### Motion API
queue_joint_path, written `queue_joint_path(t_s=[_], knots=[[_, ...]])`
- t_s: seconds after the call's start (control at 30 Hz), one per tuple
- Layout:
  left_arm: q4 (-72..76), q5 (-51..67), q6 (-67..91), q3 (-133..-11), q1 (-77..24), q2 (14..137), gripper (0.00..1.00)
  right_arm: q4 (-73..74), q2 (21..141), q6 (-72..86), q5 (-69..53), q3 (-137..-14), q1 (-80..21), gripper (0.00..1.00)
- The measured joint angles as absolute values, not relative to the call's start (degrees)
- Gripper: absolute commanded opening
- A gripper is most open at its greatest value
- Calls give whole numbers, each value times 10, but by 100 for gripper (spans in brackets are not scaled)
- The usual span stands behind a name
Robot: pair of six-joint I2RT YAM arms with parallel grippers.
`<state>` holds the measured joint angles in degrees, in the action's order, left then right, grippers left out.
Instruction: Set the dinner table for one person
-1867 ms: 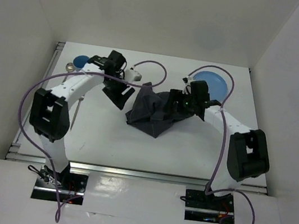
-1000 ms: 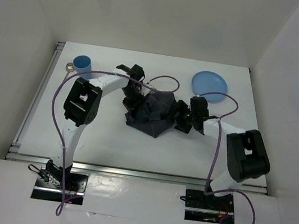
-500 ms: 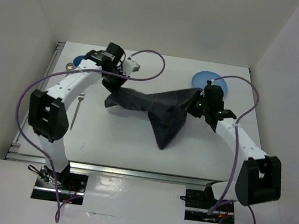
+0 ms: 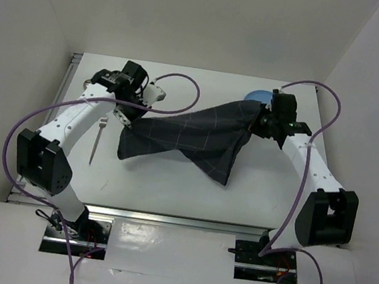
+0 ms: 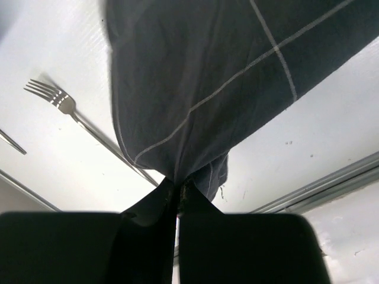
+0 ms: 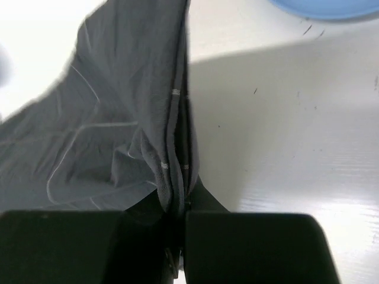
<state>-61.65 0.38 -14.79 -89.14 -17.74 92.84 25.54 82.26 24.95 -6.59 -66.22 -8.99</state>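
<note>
A dark grey checked cloth placemat (image 4: 182, 139) hangs stretched in the air above the white dinner table (image 4: 254, 188). My left gripper (image 4: 127, 109) is shut on the placemat's left corner (image 5: 177, 171). My right gripper (image 4: 259, 121) is shut on its right corner (image 6: 177, 177). The cloth sags between the two grippers, and its lower right corner droops toward the table. A fork (image 4: 99, 136) lies on the table at the left, and the left wrist view shows the fork (image 5: 65, 105) below the cloth. A blue plate (image 4: 257, 95) at the back right is partly hidden by the right gripper; the right wrist view shows the plate's edge (image 6: 331, 9).
White walls enclose the table on three sides. A silver rail (image 4: 177, 219) runs along the near edge and another rail (image 4: 58, 99) along the left edge. Purple cables loop over both arms. The left arm hides the blue cup near the back left corner.
Both grippers have drawn apart and lifted, and the bunched placemat has spread wide between them. The left gripper went left. The right gripper went right and back, covering more of the plate.
</note>
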Motion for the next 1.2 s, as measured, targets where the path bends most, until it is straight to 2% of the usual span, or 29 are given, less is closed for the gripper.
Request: queue_joint_path(t_s=[0.27,0.3,0.33,0.37,0.4,0.43,0.47,0.5,0.67,0.8,0.97,1.2], knots=[[-609,-1,-147,-895,-174,921,0,284,890,225,-100,-701,-80,2],[-600,-2,-147,-895,-172,925,5,285,903,221,-104,-713,-76,11],[-587,-4,-147,-895,-170,930,30,284,927,215,-109,-731,-70,46],[-569,-9,-147,-895,-169,941,49,284,955,206,-113,-756,-63,59],[-556,-19,-148,-898,-168,954,62,284,984,198,-110,-783,-57,69],[-543,-33,-145,-901,-165,971,70,283,1019,188,-107,-814,-50,79],[-531,-47,-137,-905,-161,991,76,284,1050,178,-100,-844,-44,94],[-523,-59,-132,-911,-155,1012,77,283,1075,172,-95,-864,-40,100],[-520,-74,-95,-940,-97,1073,81,294,1053,160,-58,-816,-36,100],[-524,-56,-89,-899,-59,1030,80,314,936,176,-51,-711,-44,100],[-545,-1,-91,-822,-65,990,79,321,842,220,-55,-643,-78,100],[-549,68,-90,-768,-67,1019,79,317,855,284,-51,-536,-167,100]])
